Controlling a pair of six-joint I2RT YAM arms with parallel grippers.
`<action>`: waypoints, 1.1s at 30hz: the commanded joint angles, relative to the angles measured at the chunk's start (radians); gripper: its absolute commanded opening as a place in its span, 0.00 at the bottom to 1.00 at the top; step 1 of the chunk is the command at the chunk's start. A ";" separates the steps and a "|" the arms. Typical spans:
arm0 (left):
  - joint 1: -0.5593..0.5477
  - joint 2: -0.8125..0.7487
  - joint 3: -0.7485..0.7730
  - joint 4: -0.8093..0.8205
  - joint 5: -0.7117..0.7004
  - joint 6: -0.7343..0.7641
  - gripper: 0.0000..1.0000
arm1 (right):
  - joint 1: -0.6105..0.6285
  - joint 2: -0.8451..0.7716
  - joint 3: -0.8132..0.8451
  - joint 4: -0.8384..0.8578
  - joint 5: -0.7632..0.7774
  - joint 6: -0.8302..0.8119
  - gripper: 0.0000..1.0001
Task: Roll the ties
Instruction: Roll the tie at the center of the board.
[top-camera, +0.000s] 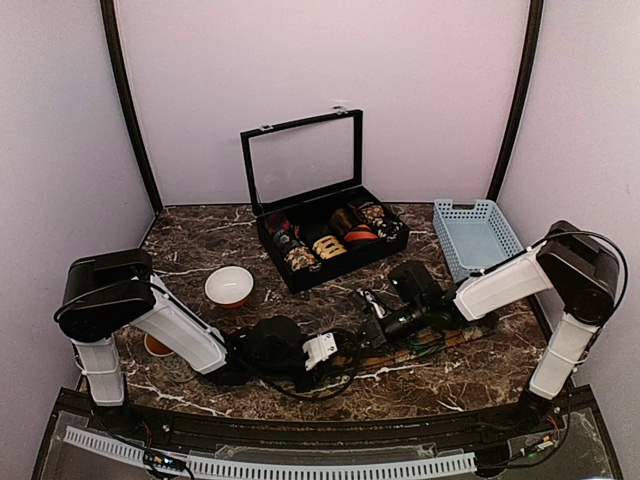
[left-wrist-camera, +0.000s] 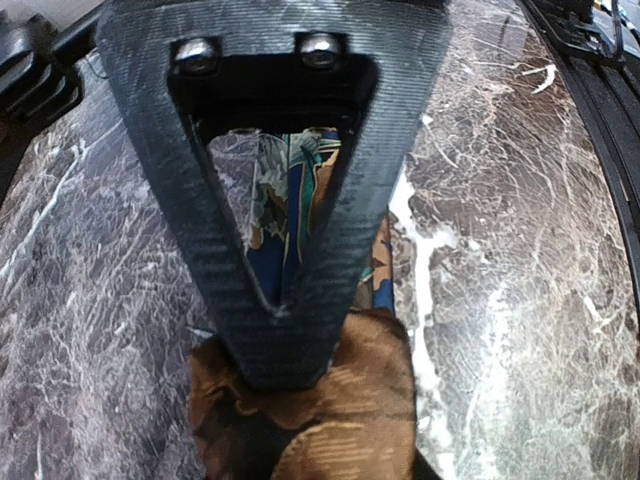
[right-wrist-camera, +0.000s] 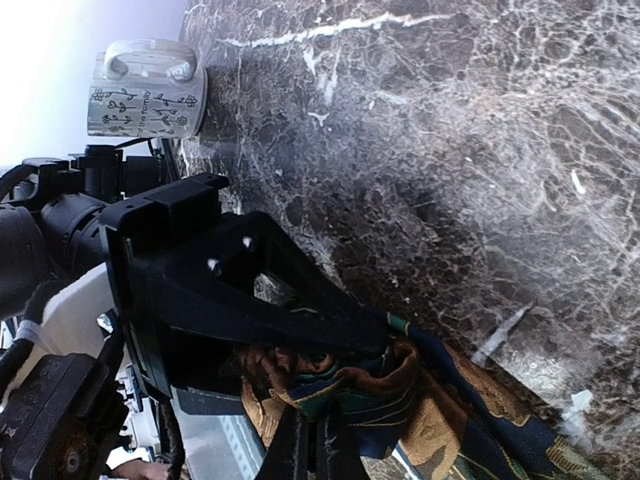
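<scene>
Tie (top-camera: 455, 340) lay stretched along the near part of the table (top-camera: 200, 240), running from between the two grippers out toward the right arm. One end was bunched where the grippers met. Coils (top-camera: 328, 247) of rolled fabric sat in the open box (top-camera: 345, 264) behind.

Left gripper (left-wrist-camera: 285, 345): fingers drawn into a narrow V, tips pinched on brown fabric at the tie's end.

Right gripper (right-wrist-camera: 312, 445): fully closed, folds of the tie heaped over its tips. It looked like a pinch on the cloth, but the folds hid the contact itself.

Handling, judged: light, thin, limp fabric, smooth-faced and probably slippery. It would not hold a shape, would fold and twist on its own, and a coil would likely loosen if released. No breakage risk. Best hold is flat across the width near the end, with one gripper anchoring the core and the other feeding the length under slight tension.

Writing: "the family" legible on the mug. Mug (right-wrist-camera: 145, 92) carried a dark sprig print, with words. No brand seen on tie, box or basket (top-camera: 478, 235).
</scene>
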 joint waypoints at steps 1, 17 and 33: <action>0.003 0.009 -0.017 -0.170 -0.003 -0.012 0.40 | -0.015 0.011 -0.041 -0.062 0.058 -0.048 0.00; -0.011 0.049 -0.038 0.229 0.049 -0.201 0.80 | -0.094 0.016 -0.200 -0.033 0.150 -0.110 0.00; -0.011 0.253 0.054 0.450 0.045 -0.385 0.46 | -0.082 0.043 -0.186 0.066 0.134 -0.035 0.00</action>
